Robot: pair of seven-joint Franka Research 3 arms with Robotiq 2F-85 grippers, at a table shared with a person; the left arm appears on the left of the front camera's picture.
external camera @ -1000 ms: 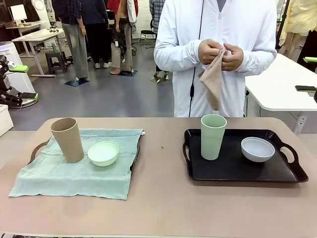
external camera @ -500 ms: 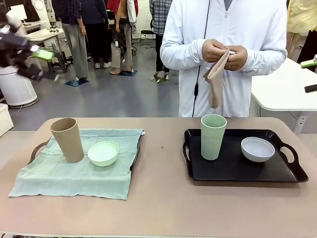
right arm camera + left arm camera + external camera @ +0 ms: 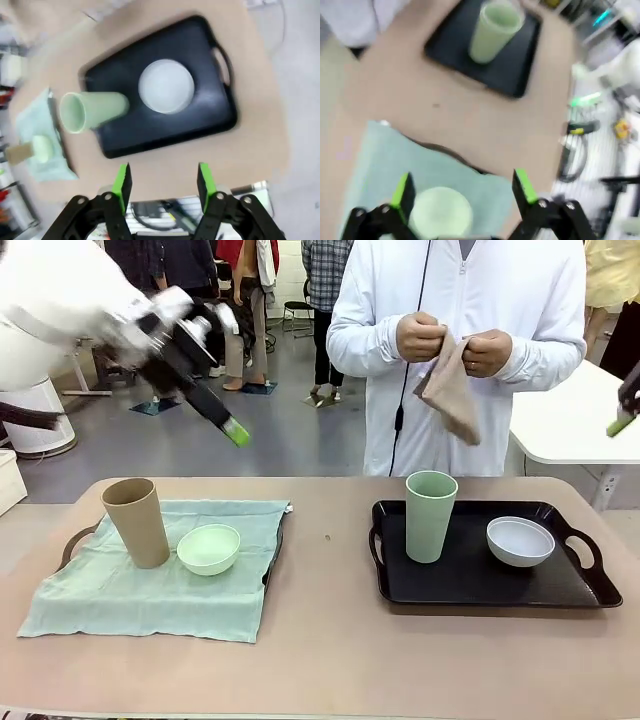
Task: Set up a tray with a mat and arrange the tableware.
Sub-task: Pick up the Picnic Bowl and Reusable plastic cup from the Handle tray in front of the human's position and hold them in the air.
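Left wrist view: left jaws spread wide and empty, in the air above the mint green bowl (image 3: 441, 217).
Right jaws also stand apart with nothing between them, high over the tabletop (image 3: 330, 650), the black tray (image 3: 200, 125) ahead of them. Mint green bowl sits on the pale green mat (image 3: 150, 585), just beside the upright tan cup (image 3: 135, 522); a tray handle (image 3: 75, 540) shows under the mat's left edge. Pale green cup (image 3: 431, 516) and white bowl (image 3: 520, 541) stand apart on the bare black tray, right half of the tabletop. Person at the far side holds a tan cloth (image 3: 452, 390) in both hands (image 3: 420, 338), clear of the tabletop.
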